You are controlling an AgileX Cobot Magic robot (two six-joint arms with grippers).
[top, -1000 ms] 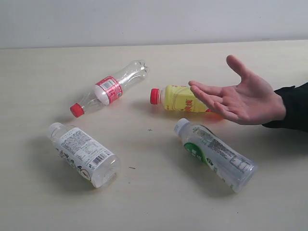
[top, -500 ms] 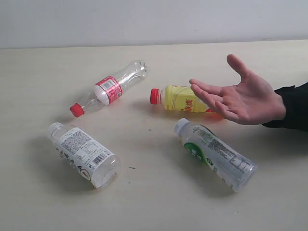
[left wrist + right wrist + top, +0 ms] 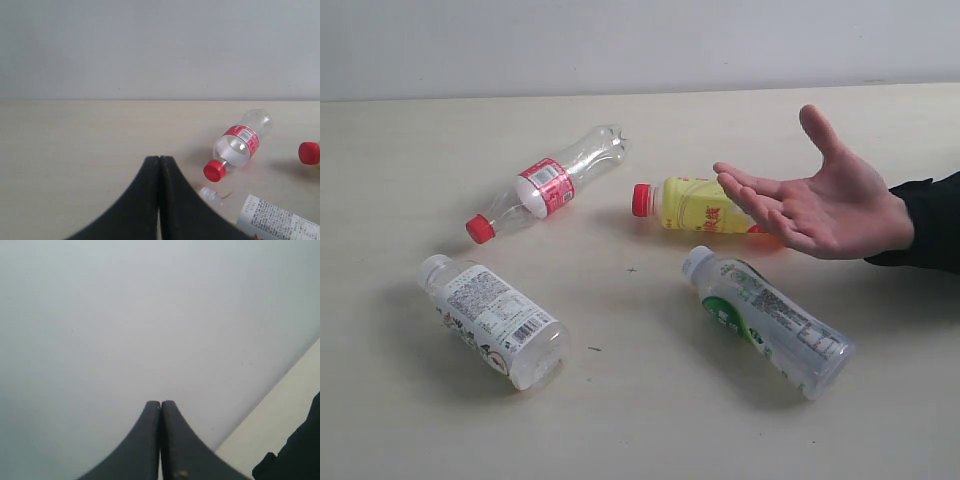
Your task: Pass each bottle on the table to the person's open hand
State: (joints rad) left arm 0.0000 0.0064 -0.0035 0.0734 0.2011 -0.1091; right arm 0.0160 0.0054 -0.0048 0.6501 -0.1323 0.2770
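Bottles, four, all flat on the tabletop (image 3: pixel 640 430) in the exterior view, none lifted. Slim clear bottle (image 3: pixel 545 186) toward the wall-side edge, red cap pointing to the left edge. Yellow bottle (image 3: pixel 695 205) mid-tabletop, partly behind the person's hand (image 3: pixel 835 210). Left white-capped bottle (image 3: pixel 495 320) and right white-capped bottle (image 3: pixel 770 322) closer to the near edge. Only change against a second ago: thumb now a little further out, palm slightly wider, fingers (image 3: pixel 750 195) just over the yellow bottle. Bottles exactly where they lay. Reads as a hand ready to receive, with no handover begun and no arm in sight here. Writing: red label with white print on the slim bottle, red characters on the yellow one. Dense small print and a barcode on the left white-capped bottle, a green patch and print on the right one. All too small to read, no brand made out.

Left wrist view: left pincer (image 3: pixel 159 159) pressed together, holding nothing, facing across the tabletop toward the slim clear bottle. Red cap of the yellow bottle at the frame's margin, printed label of a white-capped bottle beside the pincer. Print illegible again.

Right wrist view: right pincer (image 3: pixel 160 403) pressed together and empty, aimed at the pale wall (image 3: pixel 125 315). Only a sliver of tabletop and a dark sleeve (image 3: pixel 295 455) in sight, no bottle, no writing.
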